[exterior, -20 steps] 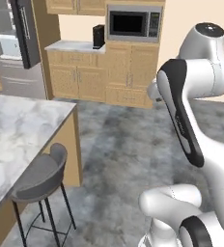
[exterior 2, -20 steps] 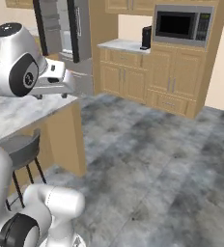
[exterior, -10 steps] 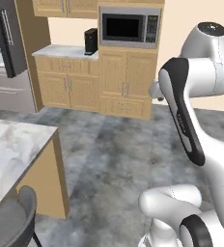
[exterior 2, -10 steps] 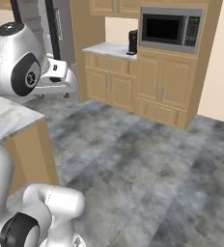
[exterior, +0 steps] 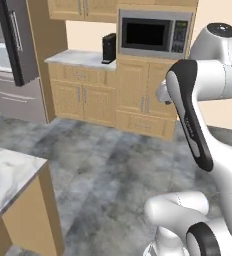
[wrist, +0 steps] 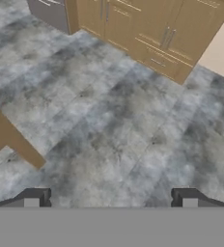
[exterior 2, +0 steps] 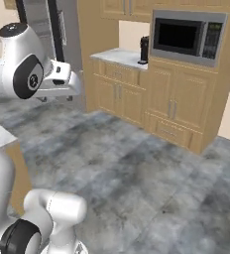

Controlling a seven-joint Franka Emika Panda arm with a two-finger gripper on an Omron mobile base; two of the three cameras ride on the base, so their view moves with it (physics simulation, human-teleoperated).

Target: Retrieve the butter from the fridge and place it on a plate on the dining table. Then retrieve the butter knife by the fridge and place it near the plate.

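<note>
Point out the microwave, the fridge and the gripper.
microwave (exterior: 149,35): left base view, on its dark door glass.
fridge (exterior: 17,97): left base view, on the upper grey drawer front.
gripper (wrist: 110,198): hand view, midway between the two dark finger tips, which stand wide apart with nothing between them.

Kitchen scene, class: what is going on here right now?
The robot arm is handling nothing. Its tool is open and empty, looking down at bare grey floor. The fridge stands at the far left with a door open, next to wooden cabinets and a microwave. A corner of the marble dining table shows at lower left. Butter, plate and knife are not in sight.
</note>
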